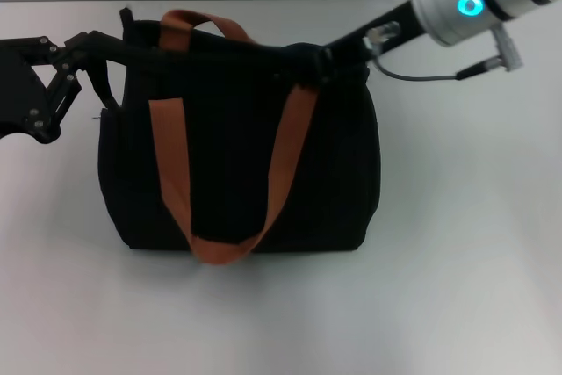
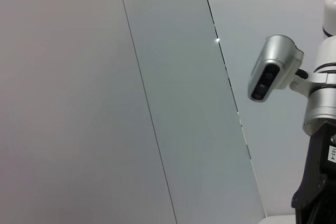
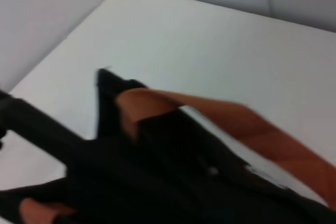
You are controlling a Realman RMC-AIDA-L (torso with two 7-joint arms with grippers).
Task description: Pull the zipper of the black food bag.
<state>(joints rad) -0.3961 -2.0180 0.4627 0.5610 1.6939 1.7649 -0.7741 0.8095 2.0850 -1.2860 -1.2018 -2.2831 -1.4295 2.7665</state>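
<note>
The black food bag (image 1: 228,173) stands upright in the middle of the white table, with one orange-brown strap (image 1: 171,164) hanging in a loop over its front and another at its back. My left gripper (image 1: 118,63) comes in from the left and is shut on the bag's top left end. My right gripper (image 1: 323,61) reaches down from the upper right to the bag's top edge near its right end, black against the black fabric. The zipper pull does not show in the head view. In the right wrist view the bag top (image 3: 157,182) and a strap (image 3: 252,129) show, with a small silvery glint (image 3: 212,170) that may be the pull.
The white table (image 1: 474,243) runs on all sides of the bag, with a grey wall behind it. A grey cable (image 1: 421,75) loops below my right wrist. The left wrist view shows only the wall and my right arm's wrist camera (image 2: 273,69).
</note>
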